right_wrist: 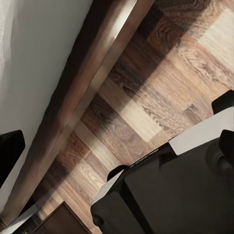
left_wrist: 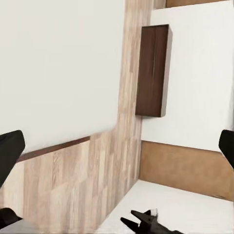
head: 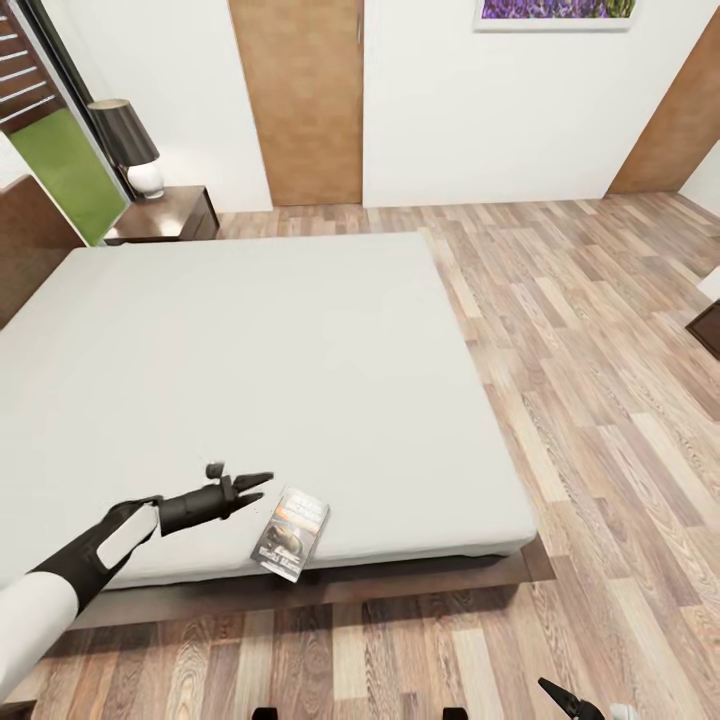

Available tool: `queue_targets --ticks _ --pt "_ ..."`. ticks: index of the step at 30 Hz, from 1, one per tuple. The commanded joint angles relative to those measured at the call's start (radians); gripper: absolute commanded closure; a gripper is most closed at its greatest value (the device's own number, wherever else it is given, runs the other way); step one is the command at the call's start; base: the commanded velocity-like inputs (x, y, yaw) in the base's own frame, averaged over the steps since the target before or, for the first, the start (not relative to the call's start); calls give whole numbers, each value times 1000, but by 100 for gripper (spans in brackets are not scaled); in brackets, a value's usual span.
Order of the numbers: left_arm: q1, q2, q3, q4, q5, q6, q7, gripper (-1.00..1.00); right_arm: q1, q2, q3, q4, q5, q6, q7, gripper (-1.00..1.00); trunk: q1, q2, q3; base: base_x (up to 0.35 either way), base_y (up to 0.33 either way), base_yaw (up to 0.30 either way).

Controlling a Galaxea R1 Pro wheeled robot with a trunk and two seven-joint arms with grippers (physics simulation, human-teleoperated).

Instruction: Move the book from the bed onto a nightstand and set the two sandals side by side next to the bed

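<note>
In the head view the bed (head: 250,380) takes up most of the left and centre of the frame, its plain off-white mattress bare except for the book (head: 291,533), which lies flat at the lower centre, right at the near edge of the mattress with one end reaching slightly past it. The dark wooden frame shows as a strip beneath that edge.

The left pincer (head: 255,486) reaches in from the lower left, just to the left of the book and a little above it in the frame, not touching it. Its two dark fingers are spread wide apart and hold nothing. In the left wrist view the same fingers (left_wrist: 9,151) sit at the two side edges of the frame, wide of each other, with mattress, floor and a dark wall-side cabinet (left_wrist: 153,70) between them.

The right pincer (head: 562,695) shows as a dark tip at the bottom right of the head view; how far it is open cannot be told. The right wrist view looks along the bed frame (right_wrist: 83,102) and the plank floor (right_wrist: 161,83).

A nightstand (head: 170,215) stands at the upper left, beyond the bed's far corner, carrying a lamp (head: 135,145) with a dark shade. A brown door (head: 300,100) is in the far wall.
</note>
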Motion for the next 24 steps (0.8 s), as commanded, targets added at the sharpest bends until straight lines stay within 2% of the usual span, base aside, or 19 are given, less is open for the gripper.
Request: queue_targets --ticks 1,2,4,5,6,7,14,15,17,19,21,23,24 --pt "1 1 -28 1 11 6 -1 -100 0 0 -6 0 -2 10 3 -100 -4 6 2 0 0 0" --pt "3 1 -39 1 11 6 -2 -100 0 0 -6 0 -2 10 3 -100 -7 13 5 0 0 0" --pt "9 1 -90 2 11 5 -3 -100 0 0 -6 0 -2 10 3 -100 -15 27 12 0 0 0" --pt "11 1 -103 2 11 4 -3 -100 0 0 -6 0 -2 10 3 -100 -19 34 15 0 0 0" --pt "14 2 -152 3 11 4 -4 -100 0 0 -6 0 -2 9 3 -100 -23 41 18 0 0 0" --pt "15 2 -171 3 11 4 -5 -100 0 0 -6 0 -2 9 3 -100 -27 48 21 0 0 0" --pt "38 2 -236 2 11 2 -5 -100 0 0 -6 0 -2 9 2 -100 -53 97 43 0 0 0" --pt "48 2 -268 1 11 2 -5 -100 0 0 -6 0 -2 9 2 -100 -57 104 46 0 0 0" --pt "53 2 -305 1 11 -2 -5 -100 0 0 -6 0 -2 9 2 -100 -65 118 52 0 0 0" --pt "57 2 -368 2 11 -14 -5 -100 0 0 -6 0 -2 9 2 -100 -73 132 59 0 0 0" --pt "58 2 -415 3 11 -30 -5 -100 0 0 -6 0 -2 9 2 -100 -80 146 65 0 0 0" --pt "58 2 -439 3 11 -39 -4 -100 0 0 -6 0 -2 9 2 -100 -88 160 71 0 0 0" --pt "59 2 -463 6 11 -48 -4 -100 0 0 -6 0 -2 9 2 -100 -92 167 74 0 0 0"
